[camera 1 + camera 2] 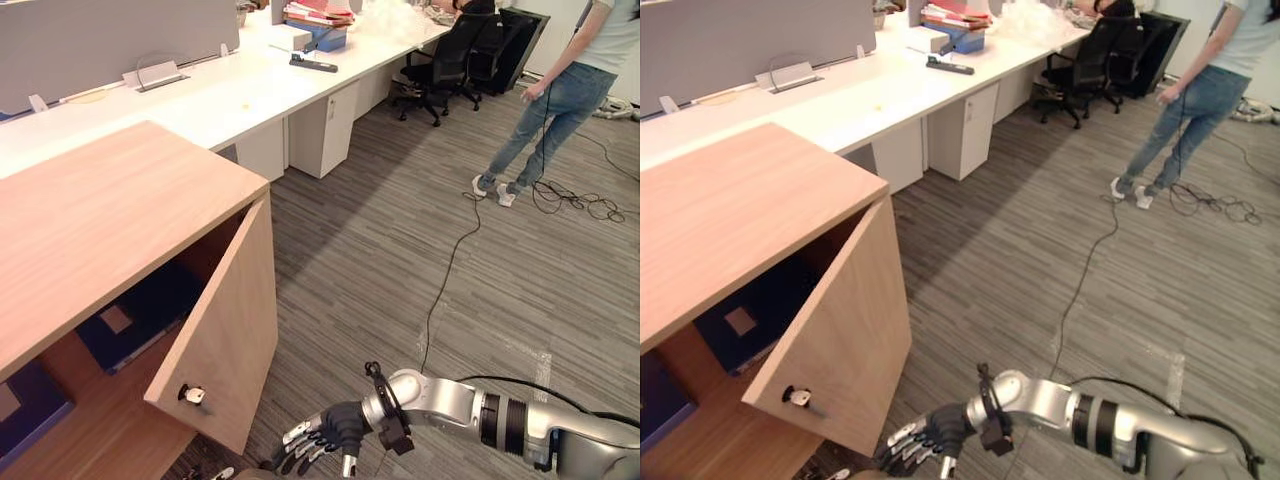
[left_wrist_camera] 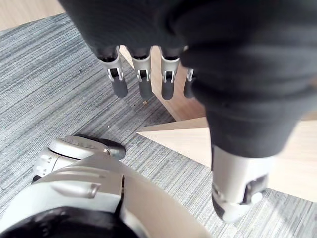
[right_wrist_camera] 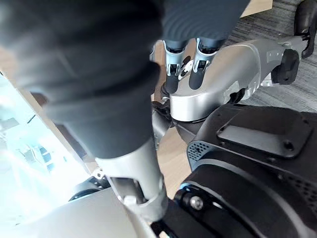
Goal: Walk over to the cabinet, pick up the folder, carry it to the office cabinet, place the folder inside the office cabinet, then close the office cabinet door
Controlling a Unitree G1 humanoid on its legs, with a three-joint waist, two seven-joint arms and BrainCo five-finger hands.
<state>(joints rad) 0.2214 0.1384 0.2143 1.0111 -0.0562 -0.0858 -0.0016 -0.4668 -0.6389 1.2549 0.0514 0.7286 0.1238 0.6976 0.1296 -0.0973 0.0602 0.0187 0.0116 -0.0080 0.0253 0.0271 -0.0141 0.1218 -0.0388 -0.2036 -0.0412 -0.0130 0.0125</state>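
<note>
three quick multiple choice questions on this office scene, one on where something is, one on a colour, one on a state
1. Where is the dark blue folder with the pale label?
A) on the white desk
B) inside the light wooden cabinet
C) on the grey carpet

2. What colour is the wheeled office chair?
A) red
B) white
C) black

3. How does the wooden cabinet door stand?
A) shut flush
B) swung open
C) lying flat on the floor

Answers:
1 B: the folder lies on a shelf in the cabinet, seen past the door.
2 C: the chair's seat and back are black.
3 B: the door angles out from the cabinet front and leaves the inside in view.
</note>
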